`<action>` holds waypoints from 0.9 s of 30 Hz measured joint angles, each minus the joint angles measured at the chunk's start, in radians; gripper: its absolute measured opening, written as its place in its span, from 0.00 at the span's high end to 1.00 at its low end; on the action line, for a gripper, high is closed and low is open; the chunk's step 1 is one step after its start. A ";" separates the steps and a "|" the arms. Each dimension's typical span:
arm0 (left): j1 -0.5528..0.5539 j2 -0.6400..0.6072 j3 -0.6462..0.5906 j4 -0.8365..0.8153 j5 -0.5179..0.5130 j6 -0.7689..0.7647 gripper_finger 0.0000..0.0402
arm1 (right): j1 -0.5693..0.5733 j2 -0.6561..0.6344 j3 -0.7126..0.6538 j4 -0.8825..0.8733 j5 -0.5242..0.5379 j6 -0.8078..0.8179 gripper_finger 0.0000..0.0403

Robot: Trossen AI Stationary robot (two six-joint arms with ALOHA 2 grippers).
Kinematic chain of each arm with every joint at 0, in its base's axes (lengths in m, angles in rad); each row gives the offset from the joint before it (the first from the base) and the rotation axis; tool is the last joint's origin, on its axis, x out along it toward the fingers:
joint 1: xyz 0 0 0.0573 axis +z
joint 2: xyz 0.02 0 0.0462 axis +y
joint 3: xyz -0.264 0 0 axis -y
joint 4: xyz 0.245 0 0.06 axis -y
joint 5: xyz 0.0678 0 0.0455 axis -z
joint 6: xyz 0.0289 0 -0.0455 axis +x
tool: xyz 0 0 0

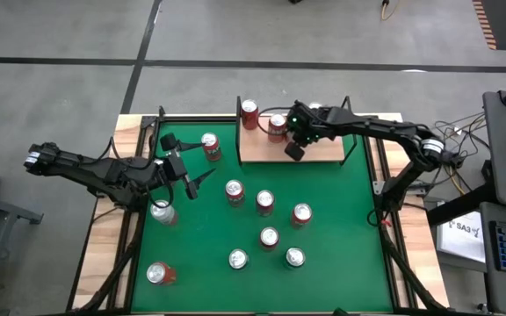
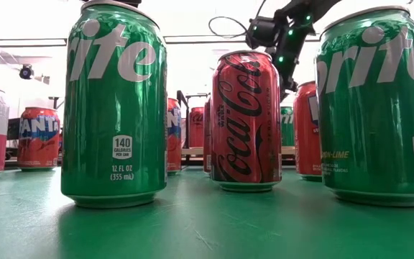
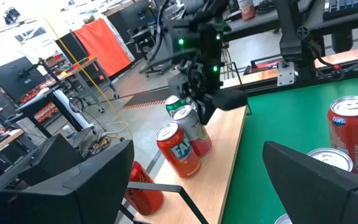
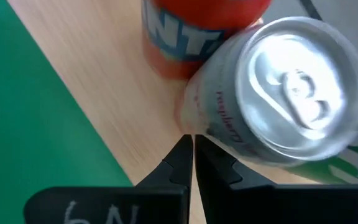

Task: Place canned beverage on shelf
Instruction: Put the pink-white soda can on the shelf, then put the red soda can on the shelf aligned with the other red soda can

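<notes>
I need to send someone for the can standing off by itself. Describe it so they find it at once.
Start at the green tabletop and go to the corner nearest the left arm's base, away from the shelf. The can stands there alone, upright like every other can on the felt.

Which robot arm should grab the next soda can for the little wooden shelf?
Probably the left. The left gripper is open over the green table, near loose cans such as the silver-topped can. The right gripper is shut above the shelf, away from the loose cans.
</notes>
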 joint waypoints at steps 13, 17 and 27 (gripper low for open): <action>0.000 0.000 0.000 -0.001 0.000 0.000 0.15 | 0.003 0.007 0.000 -0.026 0.000 0.013 0.98; 0.000 0.000 0.000 -0.002 0.002 0.000 0.15 | 0.020 -0.042 0.002 -0.048 -0.005 0.040 0.98; -0.001 0.013 -0.005 -0.093 0.148 -0.150 0.15 | 0.140 -0.204 0.002 -0.055 -0.007 0.170 0.98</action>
